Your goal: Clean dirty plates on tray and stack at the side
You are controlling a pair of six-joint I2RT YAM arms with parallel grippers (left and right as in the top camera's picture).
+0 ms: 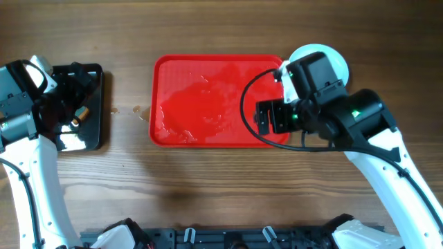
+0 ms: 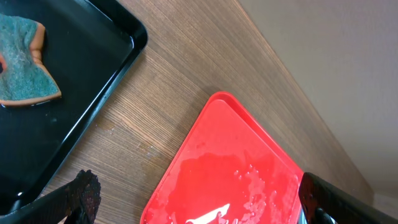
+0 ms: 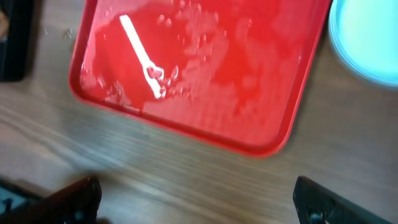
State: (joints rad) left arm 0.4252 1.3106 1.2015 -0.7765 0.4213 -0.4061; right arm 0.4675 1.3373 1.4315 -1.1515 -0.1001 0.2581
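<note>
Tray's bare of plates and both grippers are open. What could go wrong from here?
1. The plates sit close beside the red tray, partly under the right arm; pulling back carelessly might knock them.
2. Water is pooled on the tray, with drops on the table to its left; bumping the tray may spill more.

red tray [image 1: 208, 104]: one
black tray [image 1: 91, 135]: one
sponge [image 2: 22, 62]: one
plates [image 1: 333, 59]: one pile, partly hidden; number in it unclear
robot arms: two, the left arm [image 1: 41, 180] and the right arm [image 1: 391, 162]
</note>
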